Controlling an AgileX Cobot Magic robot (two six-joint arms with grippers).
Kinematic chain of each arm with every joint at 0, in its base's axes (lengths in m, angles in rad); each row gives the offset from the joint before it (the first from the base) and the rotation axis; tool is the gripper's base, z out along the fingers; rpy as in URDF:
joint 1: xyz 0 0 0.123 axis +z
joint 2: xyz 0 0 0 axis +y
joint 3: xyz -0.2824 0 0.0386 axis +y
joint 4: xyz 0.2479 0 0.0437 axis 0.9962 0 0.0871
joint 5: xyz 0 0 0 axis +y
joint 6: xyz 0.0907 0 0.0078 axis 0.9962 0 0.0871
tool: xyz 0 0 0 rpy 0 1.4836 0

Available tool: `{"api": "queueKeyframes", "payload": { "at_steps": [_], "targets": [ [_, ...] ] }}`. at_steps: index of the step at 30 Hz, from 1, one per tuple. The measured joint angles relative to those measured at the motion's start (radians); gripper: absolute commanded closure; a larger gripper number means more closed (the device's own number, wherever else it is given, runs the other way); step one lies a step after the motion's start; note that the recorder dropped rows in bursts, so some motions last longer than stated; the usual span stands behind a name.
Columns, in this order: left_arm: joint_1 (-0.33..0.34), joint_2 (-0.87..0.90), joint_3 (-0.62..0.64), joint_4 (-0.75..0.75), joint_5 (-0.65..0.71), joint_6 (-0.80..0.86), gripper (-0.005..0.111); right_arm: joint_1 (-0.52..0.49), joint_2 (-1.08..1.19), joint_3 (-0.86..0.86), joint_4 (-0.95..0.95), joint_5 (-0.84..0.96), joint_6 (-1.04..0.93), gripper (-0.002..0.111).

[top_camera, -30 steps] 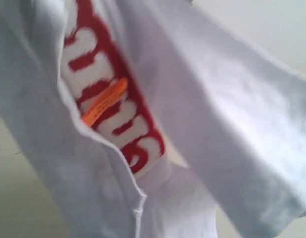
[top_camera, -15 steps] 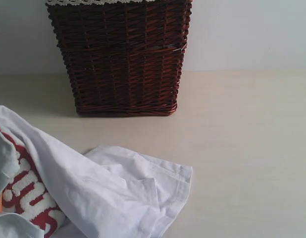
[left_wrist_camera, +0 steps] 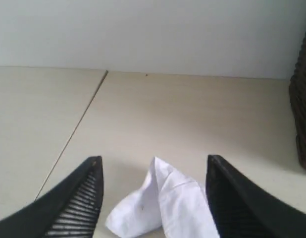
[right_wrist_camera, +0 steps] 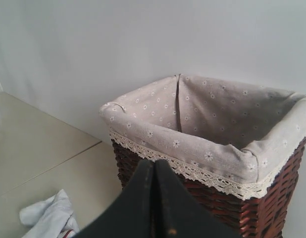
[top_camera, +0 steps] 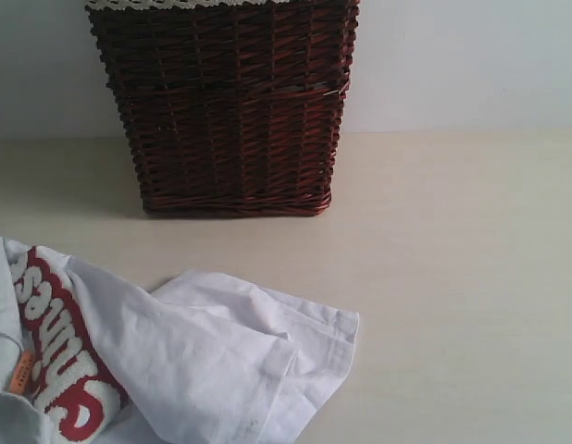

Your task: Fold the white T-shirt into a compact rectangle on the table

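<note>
The white T-shirt [top_camera: 203, 361] lies crumpled on the table [top_camera: 453, 277] at the lower left of the exterior view. Its red band with white lettering [top_camera: 59, 361] and orange tag [top_camera: 22, 370] face up. In the left wrist view a peaked fold of the T-shirt [left_wrist_camera: 178, 208] rests on the table [left_wrist_camera: 168, 114] between the spread jaws of my left gripper [left_wrist_camera: 154, 158], which is open and touches no cloth. My right gripper [right_wrist_camera: 154, 161] is shut and empty, hovering by the basket's near rim. Neither gripper shows in the exterior view.
A dark wicker basket [top_camera: 226, 111] stands at the back of the table, behind the shirt. Its grey floral liner [right_wrist_camera: 217, 124] with a lace trim is empty inside. A seam line [left_wrist_camera: 74, 134] runs across the tabletop. A pale wall rises behind.
The shirt, held up close to the exterior camera a second ago, has dropped onto the table and settled. My left gripper's jaws have opened and let it go. The right gripper stayed shut.
</note>
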Motion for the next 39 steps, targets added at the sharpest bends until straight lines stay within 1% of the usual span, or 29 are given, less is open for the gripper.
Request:
{"api": "queueKeyframes", "payload": {
  "at_steps": [2, 3, 4, 5, 7, 9, 10, 11, 13, 16, 18, 20, 22, 25, 28, 31, 32, 35, 37, 39],
  "targets": [
    [0.000, -0.015, -0.023, -0.021, 0.019, 0.015, 0.052, 0.000, 0.000, 0.000, 0.000, 0.000, 0.000, 0.108],
    [0.000, -0.017, -0.026, -0.073, 0.023, 0.043, 0.057, 0.000, 0.000, 0.000, 0.000, 0.000, 0.000, 0.108],
    [0.001, -0.020, -0.026, -0.160, 0.028, 0.100, 0.067, 0.000, 0.000, 0.000, 0.000, 0.000, 0.000, 0.108],
    [0.001, -0.022, -0.013, -0.390, 0.038, 0.314, 0.074, 0.000, 0.000, 0.000, 0.000, 0.000, 0.000, 0.108],
    [-0.011, -0.007, 0.021, -0.684, 0.077, 0.592, 0.087, 0.000, 0.000, 0.000, 0.000, 0.000, 0.000, 0.108],
    [-0.028, 0.027, 0.059, -0.912, 0.155, 0.828, 0.101, 0.000, 0.000, 0.000, 0.000, -0.002, 0.000, 0.108],
    [-0.041, 0.049, 0.083, -1.010, 0.198, 0.940, 0.102, 0.000, 0.000, 0.000, 0.000, -0.004, 0.000, 0.108],
    [-0.054, 0.068, 0.102, -1.087, 0.229, 1.013, 0.099, 0.000, 0.000, 0.000, 0.000, -0.004, 0.002, 0.108],
    [-0.104, 0.113, 0.145, -1.170, 0.270, 1.144, 0.085, 0.000, 0.000, 0.000, 0.000, -0.010, 0.007, 0.108],
    [-0.212, 0.165, 0.195, -1.197, 0.271, 1.291, 0.060, 0.000, 0.000, 0.000, 0.000, -0.027, 0.007, 0.108],
    [-0.276, 0.192, 0.218, -1.183, 0.259, 1.387, 0.052, 0.000, 0.000, 0.000, 0.000, -0.033, 0.007, 0.108],
    [-0.339, 0.207, 0.244, -1.101, 0.243, 1.498, 0.050, 0.000, 0.000, 0.000, 0.000, -0.034, 0.007, 0.108],
    [-0.374, 0.213, 0.273, -0.969, 0.210, 1.559, 0.050, 0.000, 0.000, 0.000, 0.000, -0.037, 0.009, 0.108],
    [-0.390, 0.219, 0.324, -0.787, 0.124, 1.595, 0.050, 0.000, 0.000, 0.000, 0.000, -0.037, 0.009, 0.108],
    [-0.392, 0.219, 0.376, -0.706, 0.041, 1.619, 0.051, 0.000, 0.000, 0.000, 0.000, -0.037, 0.009, 0.108],
    [-0.392, 0.219, 0.426, -0.691, -0.057, 1.677, 0.054, 0.000, 0.000, 0.000, 0.000, -0.037, 0.009, 0.108],
    [-0.394, 0.219, 0.442, -0.691, -0.081, 1.700, 0.057, 0.000, 0.000, 0.000, 0.000, -0.039, 0.009, 0.108],
    [-0.394, 0.219, 0.470, -0.687, -0.122, 1.756, 0.075, 0.000, 0.000, 0.000, 0.000, -0.043, 0.009, 0.108],
    [-0.394, 0.219, 0.477, -0.685, -0.132, 1.774, 0.091, 0.000, 0.000, 0.000, 0.000, -0.045, 0.009, 0.108],
    [-0.394, 0.219, 0.479, -0.684, -0.137, 1.781, 0.102, 0.000, 0.000, 0.000, 0.000, -0.049, 0.009, 0.108]
  ]
}}
